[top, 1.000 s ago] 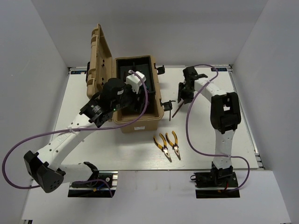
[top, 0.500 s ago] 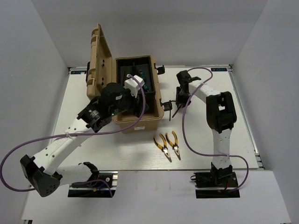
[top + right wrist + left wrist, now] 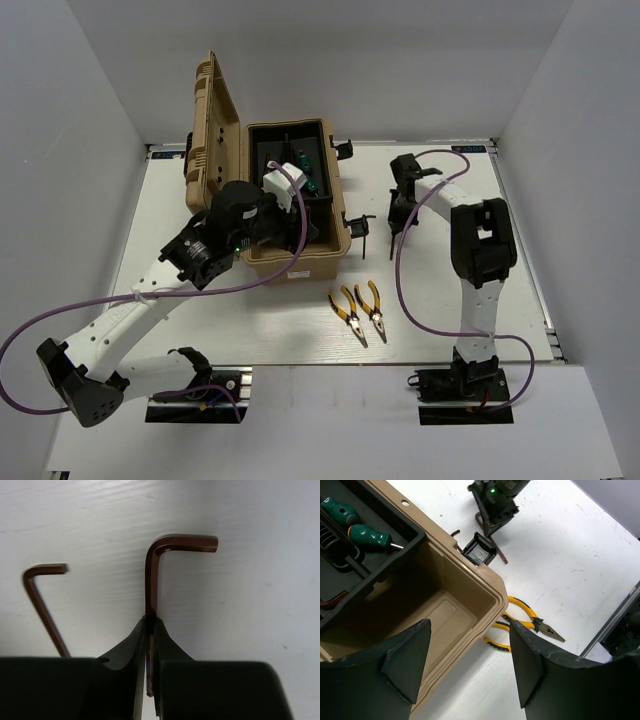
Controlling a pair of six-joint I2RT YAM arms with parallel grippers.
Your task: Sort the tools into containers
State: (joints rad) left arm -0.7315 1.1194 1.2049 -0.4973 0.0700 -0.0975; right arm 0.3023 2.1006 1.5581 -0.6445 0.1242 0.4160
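Observation:
The tan toolbox (image 3: 338, 215) stands open, its lid upright on the left. Two green-handled screwdrivers (image 3: 370, 532) lie in its black tray. My left gripper (image 3: 283, 215) is open and empty, hovering over the box's near right corner (image 3: 492, 597). My right gripper (image 3: 398, 222) is shut on a dark L-shaped hex key (image 3: 152, 575), just above the table right of the box. The second hex key (image 3: 42, 602) lies beside it, and shows in the top view (image 3: 362, 235) next to the box's latch. Two yellow-and-black pliers (image 3: 360, 312) lie near the front; they also show in the left wrist view (image 3: 530, 622).
A black latch (image 3: 479, 552) sticks out from the toolbox's right wall. The white table ends in grey walls on three sides. The arms' purple cables loop over the table on both sides.
My right gripper has shifted right, away from the toolbox, and closed on the hex key. My left gripper has drawn back slightly toward the box's near end.

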